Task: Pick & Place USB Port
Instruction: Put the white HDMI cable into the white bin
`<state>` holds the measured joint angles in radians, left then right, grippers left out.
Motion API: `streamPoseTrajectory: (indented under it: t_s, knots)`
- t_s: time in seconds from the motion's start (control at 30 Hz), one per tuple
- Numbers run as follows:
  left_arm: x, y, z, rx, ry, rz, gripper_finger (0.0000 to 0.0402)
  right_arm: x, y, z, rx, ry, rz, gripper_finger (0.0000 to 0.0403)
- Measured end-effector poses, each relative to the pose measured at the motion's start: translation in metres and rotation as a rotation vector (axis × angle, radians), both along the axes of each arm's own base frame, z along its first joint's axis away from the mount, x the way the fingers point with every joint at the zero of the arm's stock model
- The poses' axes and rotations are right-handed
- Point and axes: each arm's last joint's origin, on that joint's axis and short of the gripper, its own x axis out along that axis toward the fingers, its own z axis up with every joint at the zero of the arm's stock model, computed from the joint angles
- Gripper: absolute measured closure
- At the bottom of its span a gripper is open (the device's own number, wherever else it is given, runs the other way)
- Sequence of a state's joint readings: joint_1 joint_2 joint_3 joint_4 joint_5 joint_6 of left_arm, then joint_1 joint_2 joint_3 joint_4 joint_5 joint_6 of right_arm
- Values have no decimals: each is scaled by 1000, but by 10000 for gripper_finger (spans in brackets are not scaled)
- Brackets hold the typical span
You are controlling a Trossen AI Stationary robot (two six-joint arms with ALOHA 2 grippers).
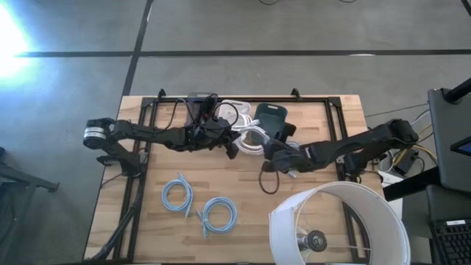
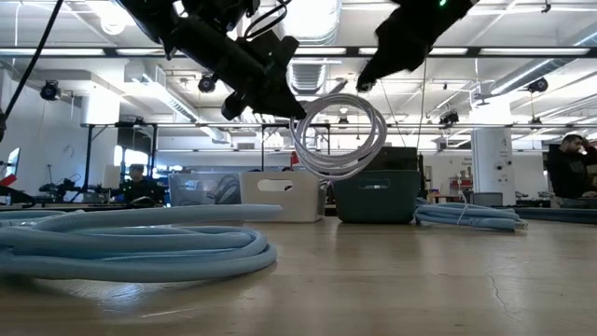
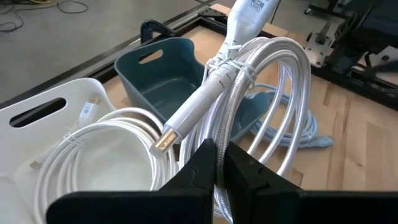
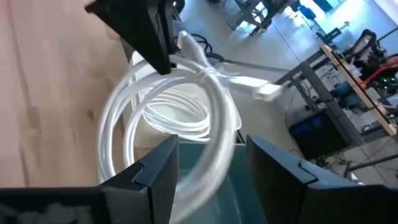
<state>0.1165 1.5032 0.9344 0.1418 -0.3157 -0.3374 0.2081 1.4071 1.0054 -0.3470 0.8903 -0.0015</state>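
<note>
White coiled cable (image 2: 338,135) hung aloft, left gripper (image 3: 216,163) clamped shut on its loops.
Light, floppy stuff: best pinched at the tie; right gripper (image 4: 210,163) gaped at three o'clock.

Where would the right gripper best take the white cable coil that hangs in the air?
Probably the coil's free lower arc, coming from the side opposite the left gripper, which pinches its upper strands. The right gripper is open with the loop passing between its fingers.

Three bins (image 1: 254,121) at table's (image 1: 309,158) back, cable coils (image 1: 199,205) front-left, lampshade (image 1: 342,224) front-right
</note>
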Motion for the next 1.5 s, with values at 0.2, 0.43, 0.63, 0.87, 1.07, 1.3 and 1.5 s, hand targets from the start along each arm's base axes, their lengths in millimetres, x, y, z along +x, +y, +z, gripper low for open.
streamPoseTrajectory:
  t_s: [0.2, 0.43, 0.63, 0.87, 1.07, 1.3, 1.5]
  knots:
    - [-2, 0, 2, 0, 0, -1, 382, -26, 4, 20, 62, -56, -14, 220]
    - [-16, 6, 31, -2, -33, 15, 380, -49, -1, 25, 131, -65, -84, 227]
    - [-31, 28, 48, -32, -11, 100, 381, -51, -2, 23, 133, -61, -88, 234]
    - [-35, 75, 24, -172, 68, 80, 380, -49, -2, 22, 132, -56, -89, 236]
    - [-33, 110, -8, -255, 138, 110, 379, -49, -2, 22, 132, -57, -89, 236]
    - [-32, 126, -32, -285, 209, 147, 368, -49, -2, 22, 128, -51, -85, 236]
    - [-31, 127, -37, -221, 261, 108, 347, -49, -2, 22, 128, -51, -85, 236]
